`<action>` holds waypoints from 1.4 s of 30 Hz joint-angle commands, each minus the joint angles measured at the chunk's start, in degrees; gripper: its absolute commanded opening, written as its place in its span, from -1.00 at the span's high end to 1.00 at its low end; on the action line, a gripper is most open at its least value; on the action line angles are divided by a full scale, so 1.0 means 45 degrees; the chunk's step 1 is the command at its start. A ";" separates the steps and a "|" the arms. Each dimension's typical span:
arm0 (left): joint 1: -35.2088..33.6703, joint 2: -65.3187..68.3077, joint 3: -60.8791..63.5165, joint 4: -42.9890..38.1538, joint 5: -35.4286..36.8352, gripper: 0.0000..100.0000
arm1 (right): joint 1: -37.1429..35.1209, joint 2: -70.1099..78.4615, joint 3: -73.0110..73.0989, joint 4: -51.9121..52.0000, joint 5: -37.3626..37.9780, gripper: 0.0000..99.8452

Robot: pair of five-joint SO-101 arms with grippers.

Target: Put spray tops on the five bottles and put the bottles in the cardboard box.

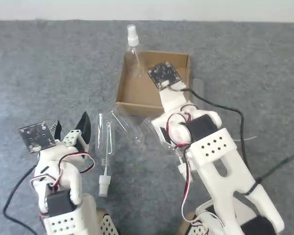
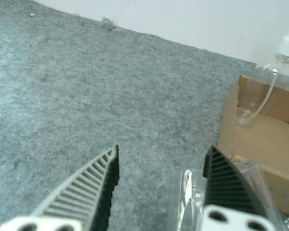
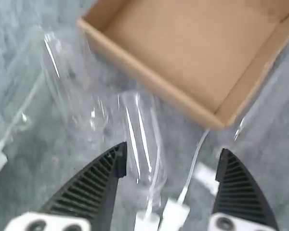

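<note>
A cardboard box [image 1: 137, 90] lies open on the grey carpet. One clear bottle with a white spray top [image 1: 133, 45] leans in its far left corner, and shows again as the capped bottle [image 2: 272, 72]. Several bare clear bottles lie before the box, among them a bottle [image 1: 107, 133] and a second bottle [image 1: 131, 131]. My left gripper [image 2: 164, 150] is open, low over the carpet, with a bottle [image 2: 187, 199] by its inner finger. My right gripper [image 3: 174, 151] is open above a lying bottle [image 3: 143, 139], just in front of the box wall [image 3: 149, 79].
A loose spray top with its tube [image 1: 104, 183] lies between the arms. Another spray top [image 1: 182, 169] lies under the right arm [image 1: 206, 142]; two spray tops [image 3: 172, 215] lie close under the right gripper. One more bottle [image 1: 198, 88] lies right of the box. Open carpet stretches left.
</note>
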 commanded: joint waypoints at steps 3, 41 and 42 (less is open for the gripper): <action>-0.0078 0.0137 -0.0068 -0.0137 0.0098 0.46 | -0.1475 -0.0557 0.0860 0.0068 0.0195 0.49; -0.0078 0.0137 -0.0068 -0.0117 0.0098 0.46 | -0.0987 0.6672 -0.2247 -0.1748 0.1446 0.85; -0.0078 0.0137 -0.0068 -0.0117 0.0098 0.46 | -0.0987 0.6476 -0.2247 -0.1768 0.1446 0.89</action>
